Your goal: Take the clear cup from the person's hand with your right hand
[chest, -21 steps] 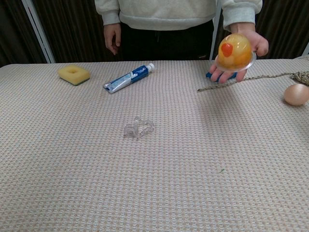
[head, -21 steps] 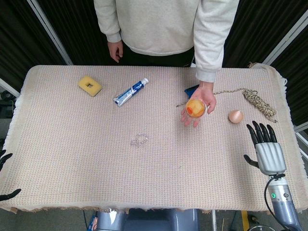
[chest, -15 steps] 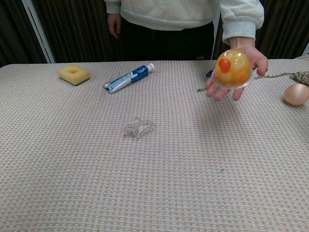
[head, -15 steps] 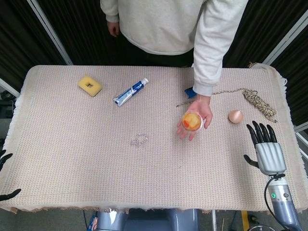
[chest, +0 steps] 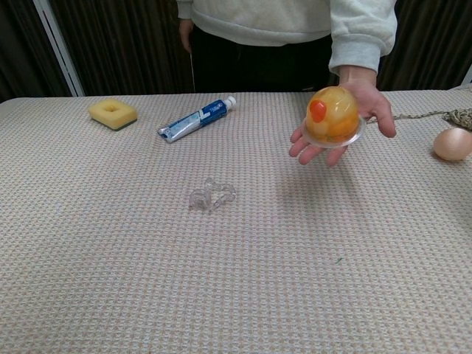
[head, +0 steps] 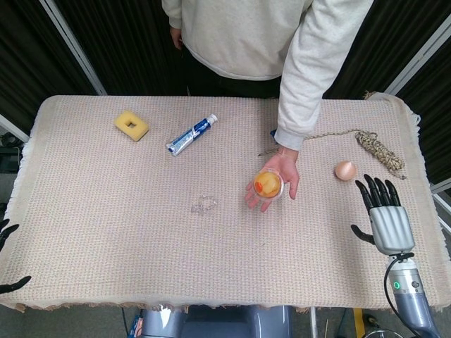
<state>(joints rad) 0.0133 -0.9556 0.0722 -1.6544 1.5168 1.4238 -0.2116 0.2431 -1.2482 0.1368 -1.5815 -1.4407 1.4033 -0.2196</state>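
Clear plastic cup of orange fruit jelly (head: 268,184) resting on person's outstretched palm (head: 276,180), well apart from right hand (head: 384,218), empty, fingers spread, near table's edge.

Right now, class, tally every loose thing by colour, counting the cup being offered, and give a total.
Yellow: 1, sponge
Blue and white: 1, tube
Clear: 2, cup of fruit, small clear piece
Beige: 2, eggshell, rope
Blue: 1, object by the person's arm
Total: 7

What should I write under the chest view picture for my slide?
A person's hand offers a clear plastic cup of orange fruit jelly above the beige woven table cloth.
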